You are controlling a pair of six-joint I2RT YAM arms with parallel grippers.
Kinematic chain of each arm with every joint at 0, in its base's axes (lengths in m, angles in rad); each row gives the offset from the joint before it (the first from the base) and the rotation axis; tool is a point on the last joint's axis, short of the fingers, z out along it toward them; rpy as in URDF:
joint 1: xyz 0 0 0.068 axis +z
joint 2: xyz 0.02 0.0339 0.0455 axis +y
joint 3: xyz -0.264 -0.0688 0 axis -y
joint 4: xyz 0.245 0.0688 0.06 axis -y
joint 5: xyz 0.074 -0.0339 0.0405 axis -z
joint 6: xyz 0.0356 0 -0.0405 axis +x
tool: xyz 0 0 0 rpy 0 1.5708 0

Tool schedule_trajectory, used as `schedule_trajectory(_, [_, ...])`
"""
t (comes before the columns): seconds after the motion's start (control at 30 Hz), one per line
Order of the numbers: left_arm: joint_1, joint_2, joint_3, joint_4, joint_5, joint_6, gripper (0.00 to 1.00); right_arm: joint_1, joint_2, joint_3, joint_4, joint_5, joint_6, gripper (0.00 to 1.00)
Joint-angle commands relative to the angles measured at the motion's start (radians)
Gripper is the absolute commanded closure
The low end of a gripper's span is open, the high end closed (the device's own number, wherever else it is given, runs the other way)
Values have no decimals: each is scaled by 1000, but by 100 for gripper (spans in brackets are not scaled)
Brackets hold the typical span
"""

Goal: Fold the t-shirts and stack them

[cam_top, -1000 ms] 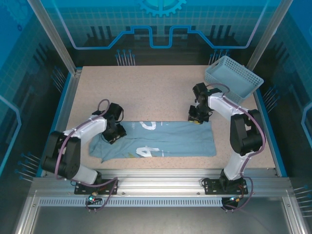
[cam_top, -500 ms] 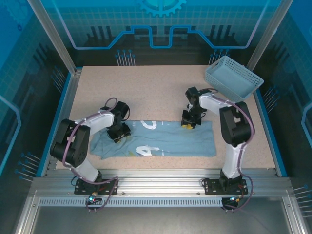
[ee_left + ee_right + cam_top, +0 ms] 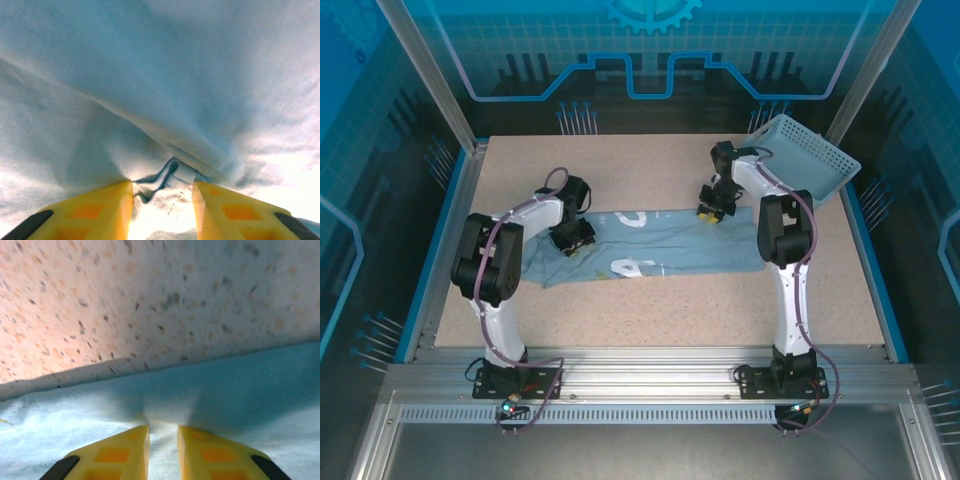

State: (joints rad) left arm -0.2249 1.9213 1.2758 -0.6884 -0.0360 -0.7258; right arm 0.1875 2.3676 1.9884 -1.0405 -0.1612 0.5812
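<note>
- The left claw (image 3: 162, 189) was closed onto a bunched hem fold of the t-shirt (image 3: 190, 90), a detail seen from its wrist.
- The right claw (image 3: 163, 435), jaws nearly together, pinched the t-shirt's far edge, with the speckled surface (image 3: 125, 300) just beyond.
- The top view gave the whole layout: one t-shirt stretched left to right between two claws, and one basket (image 3: 800, 160) at the far right corner.

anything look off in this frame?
The basket at the far right corner sits tilted and askew, seemingly overhanging the table edge. The t-shirt lies slightly slanted, its left end bunched where the left gripper pinches it. No damage visible.
</note>
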Motion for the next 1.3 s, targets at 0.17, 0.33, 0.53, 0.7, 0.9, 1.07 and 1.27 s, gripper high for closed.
schedule_trajectory(0.17, [3,-21,15,-38,27,44,78,4,-116,-71,-31,-1,-21,76])
schedule_trajectory(0.33, [-5,-87,-44,-68,49,27,86,12,-178,-109,-29,12,-28,76])
schedule_trajectory(0.53, [-45,-148,-87,-99,81,-28,90,19,-235,-143,-23,22,-29,76])
schedule_trajectory(0.7, [-102,-181,-111,-107,119,-100,88,29,-264,-177,-15,22,-30,76])
schedule_trajectory(0.9, [-129,-214,-132,-135,216,-134,76,30,-293,-226,-1,23,-26,76])
schedule_trajectory(1.07, [-90,-275,-96,-161,171,-78,63,29,-311,-245,6,31,-24,76])
schedule_trajectory(1.27, [-34,-194,-71,-38,151,-51,65,35,-321,-255,11,23,-21,76])
